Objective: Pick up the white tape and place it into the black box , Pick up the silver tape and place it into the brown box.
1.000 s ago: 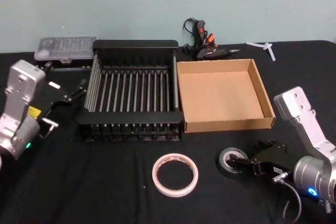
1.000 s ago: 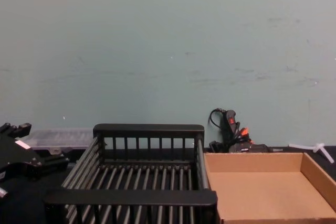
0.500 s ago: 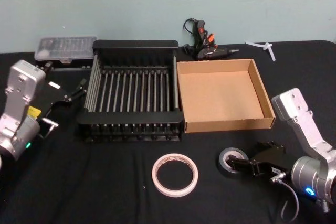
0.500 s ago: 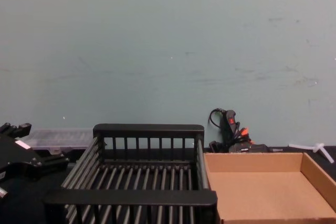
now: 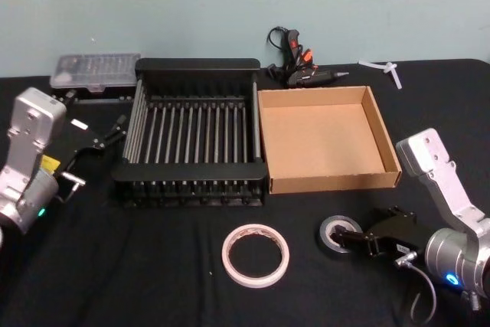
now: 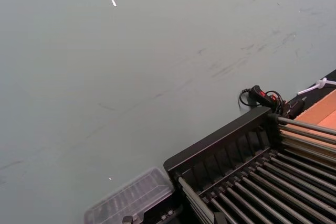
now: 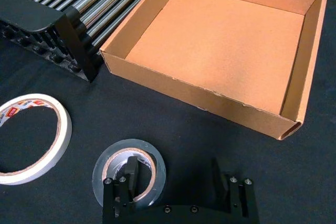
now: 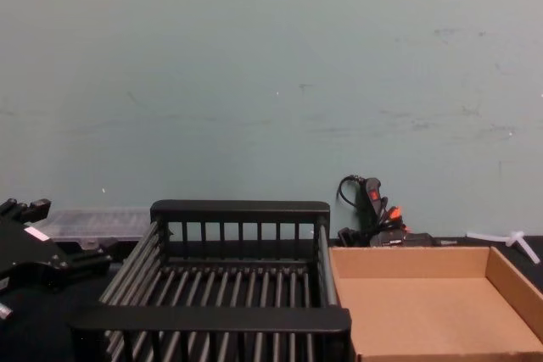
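The silver tape [image 5: 338, 233] lies flat on the black cloth in front of the brown box [image 5: 333, 181]. My right gripper [image 5: 360, 240] is open and low at this roll. In the right wrist view one fingertip [image 7: 129, 170] sits over the silver tape's [image 7: 107, 162] pale core, and the other finger stands outside the roll. The white tape [image 5: 256, 255] lies flat to its left, in front of the black box [image 5: 197, 67], and shows beside the roll as the white tape [image 7: 62, 127]. My left gripper [image 5: 113, 132] hangs open beside the crate's left wall.
A clear plastic case [image 5: 95, 70] sits behind the crate's left corner. A glue gun with its cable [image 5: 295, 63] and a white plastic piece [image 5: 385, 67] lie behind the brown box. Both boxes are empty and stand side by side.
My right gripper has shifted slightly and settled lower at the silver tape. Both tapes and the left arm have stayed put.
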You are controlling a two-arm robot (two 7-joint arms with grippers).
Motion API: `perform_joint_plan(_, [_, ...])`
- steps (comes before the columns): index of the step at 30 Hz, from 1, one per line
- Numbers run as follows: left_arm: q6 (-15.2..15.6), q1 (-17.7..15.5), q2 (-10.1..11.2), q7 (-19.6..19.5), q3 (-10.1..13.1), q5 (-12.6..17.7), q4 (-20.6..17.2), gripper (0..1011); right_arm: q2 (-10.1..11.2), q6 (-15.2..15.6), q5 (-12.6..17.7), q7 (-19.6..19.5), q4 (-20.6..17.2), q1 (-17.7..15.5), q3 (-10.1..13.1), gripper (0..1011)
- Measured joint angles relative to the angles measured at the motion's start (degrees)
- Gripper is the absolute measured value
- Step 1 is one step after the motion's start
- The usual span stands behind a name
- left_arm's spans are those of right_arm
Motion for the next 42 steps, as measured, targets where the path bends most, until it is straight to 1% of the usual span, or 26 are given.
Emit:
perform_joint_plan(1, [0.00, 0.00, 0.00, 0.00, 0.00, 0.00, 0.00, 1001, 0.00, 0.00, 0.01, 0.00, 0.00, 0.00, 0.00, 922])
perform_joint_plan(2, [0.00, 0.00, 0.00, 0.00, 0.00, 0.00, 0.00, 1001, 0.01, 0.00, 0.03, -0.01, 0.00, -0.01, -0.01, 882])
perform_joint_plan(5, [0.00, 0.00, 0.00, 0.00, 0.00, 0.00, 0.00, 1001, 0.02, -0.01, 0.07, -0.02, -0.01, -0.02, -0.01, 835])
perform_joint_plan(6, [0.00, 0.00, 0.00, 0.00, 0.00, 0.00, 0.00, 1001, 0.03, -0.01, 0.08, -0.02, -0.01, -0.03, -0.01, 776])
perform_joint_plan(8, [0.00, 0.00, 0.00, 0.00, 0.00, 0.00, 0.00, 1001, 0.03, -0.02, 0.12, -0.03, -0.02, -0.03, -0.01, 738])
perform_joint_plan(10, [0.00, 0.00, 0.00, 0.00, 0.00, 0.00, 0.00, 1001, 0.04, -0.02, 0.13, -0.03, -0.03, -0.03, -0.01, 661])
perform_joint_plan(16, [0.00, 0.00, 0.00, 0.00, 0.00, 0.00, 0.00, 1001, 0.06, -0.04, 0.16, -0.06, -0.05, -0.03, -0.01, 478])
perform_joint_plan(18, [0.00, 0.00, 0.00, 0.00, 0.00, 0.00, 0.00, 1001, 0.06, -0.04, 0.16, -0.07, -0.06, -0.03, -0.01, 392])
perform_joint_plan(19, [0.00, 0.00, 0.00, 0.00, 0.00, 0.00, 0.00, 1001, 0.06, -0.04, 0.17, -0.07, -0.06, -0.03, -0.01, 374])
perform_joint_plan(20, [0.00, 0.00, 0.00, 0.00, 0.00, 0.00, 0.00, 1001, 0.06, -0.04, 0.17, -0.08, -0.07, -0.03, -0.01, 315])
perform_joint_plan(21, [0.00, 0.00, 0.00, 0.00, 0.00, 0.00, 0.00, 1001, 0.06, -0.04, 0.17, -0.08, -0.07, -0.03, -0.01, 315])
perform_joint_plan(24, [0.00, 0.00, 0.00, 0.00, 0.00, 0.00, 0.00, 1001, 0.06, -0.05, 0.18, -0.10, -0.08, -0.03, 0.00, 212])
perform_joint_plan(28, [0.00, 0.00, 0.00, 0.00, 0.00, 0.00, 0.00, 1001, 0.06, -0.06, 0.21, -0.10, -0.09, -0.03, 0.00, 187])
perform_joint_plan(33, [0.00, 0.00, 0.00, 0.00, 0.00, 0.00, 0.00, 1001, 0.04, -0.07, 0.21, -0.07, -0.09, -0.04, 0.02, 187])
perform_joint_plan(42, [0.00, 0.00, 0.00, 0.00, 0.00, 0.00, 0.00, 1001, -0.43, -0.52, -0.09, 1.40, -1.54, -0.82, 1.25, 187])
